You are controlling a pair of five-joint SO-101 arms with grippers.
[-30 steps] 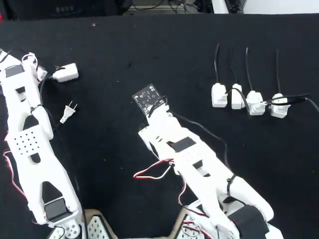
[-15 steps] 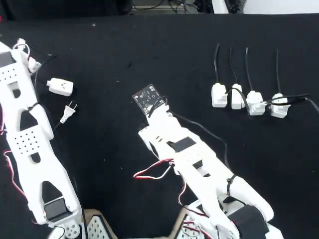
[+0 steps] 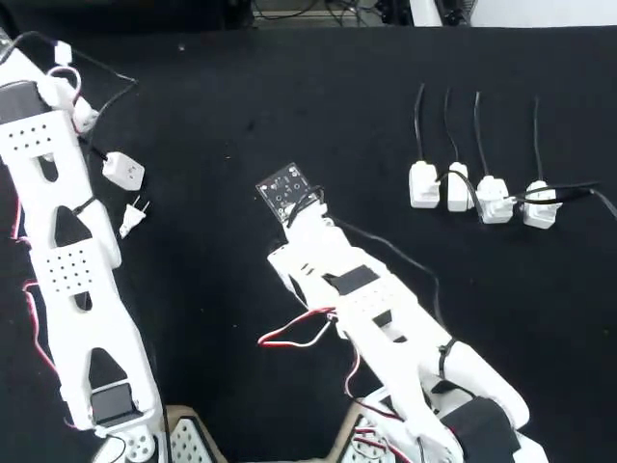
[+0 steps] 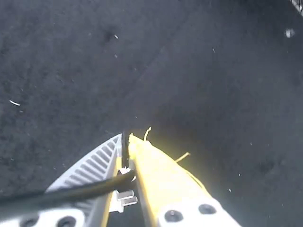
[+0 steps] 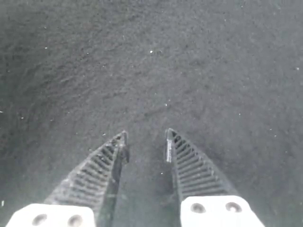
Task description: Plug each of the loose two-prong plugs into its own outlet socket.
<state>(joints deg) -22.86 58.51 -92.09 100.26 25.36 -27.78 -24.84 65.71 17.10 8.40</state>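
Seen from above, a black table [image 3: 241, 77] holds two white robot arms. The left arm [image 3: 58, 241] stretches along the left edge toward the far left corner. A small white socket [image 3: 123, 171] lies just beside it on the cloth, its slotted face turned up. Close below the socket, nearer the arm's base, lies a loose white plug [image 3: 132, 216] with its two prongs pointing up and to the right; plug and socket are near each other but apart. In the left wrist view, the left gripper [image 4: 127, 137] has its fingers clenched on a thin black cord [image 4: 85, 189], which crosses between them above bare dark cloth. The right arm [image 3: 366, 299] reaches from the near edge to the middle of the table. The right gripper [image 5: 146, 137] hangs over bare cloth with its ribbed fingers [image 5: 102, 165] released, a clear gap between the tips and nothing in it. Far to the right, well apart from both arms, a row of four white plugged pairs [image 3: 495, 200] lies side by side, each with a thin cord running toward the far edge.
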